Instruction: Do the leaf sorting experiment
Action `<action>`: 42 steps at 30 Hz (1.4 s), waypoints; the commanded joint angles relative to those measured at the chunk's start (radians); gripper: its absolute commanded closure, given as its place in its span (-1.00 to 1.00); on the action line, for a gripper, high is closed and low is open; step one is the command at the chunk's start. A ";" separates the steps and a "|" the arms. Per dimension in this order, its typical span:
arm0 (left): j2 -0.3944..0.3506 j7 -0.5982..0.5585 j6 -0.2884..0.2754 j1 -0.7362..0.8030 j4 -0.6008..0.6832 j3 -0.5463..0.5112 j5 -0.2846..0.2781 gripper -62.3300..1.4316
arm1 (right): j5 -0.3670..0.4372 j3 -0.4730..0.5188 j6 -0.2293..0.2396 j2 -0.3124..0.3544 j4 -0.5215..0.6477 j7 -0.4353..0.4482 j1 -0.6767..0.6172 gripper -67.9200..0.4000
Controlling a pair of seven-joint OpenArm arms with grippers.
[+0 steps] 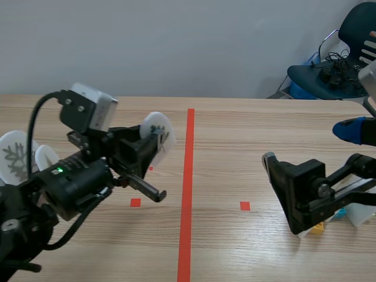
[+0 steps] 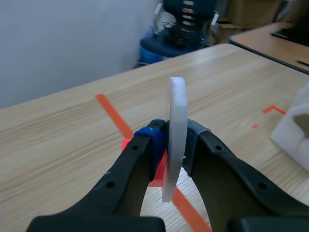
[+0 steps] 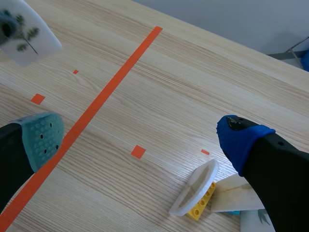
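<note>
The disc (image 2: 176,96) in the left pincer (image 2: 174,134) is white with a dark green leaf sprig. A second disc (image 1: 14,161) is white with a grey leaf. The right pincer (image 3: 140,139) has a dotted teal pad (image 3: 43,137) and a blue pad (image 3: 239,140). The brick (image 3: 203,207) is yellow and the desk (image 3: 193,96) pale woodgrain.

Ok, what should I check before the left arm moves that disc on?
1. Grip: left gripper shut on the white disc: ok.
2. Disc upright between the pads: ok.
3. Spare arm: right gripper open, empty: ok.
4. It stands clear of the leaning disc and yellow block: ok.
5. Where the held disc belongs: cannot tell.
</note>
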 commanded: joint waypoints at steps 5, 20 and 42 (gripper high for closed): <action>0.000 -0.007 0.066 0.054 -0.034 -0.093 -0.045 0.82 | 0.006 0.003 -0.004 0.003 0.019 0.014 0.006 -1.00; 0.003 -0.071 0.187 -0.119 -0.388 -0.208 -0.045 0.82 | 0.006 0.003 -0.004 0.003 0.019 0.014 0.006 -1.00; -0.008 -0.066 0.176 -0.130 -0.436 -0.277 -0.126 -0.15 | 0.006 0.003 -0.004 0.003 0.019 0.014 0.006 -1.00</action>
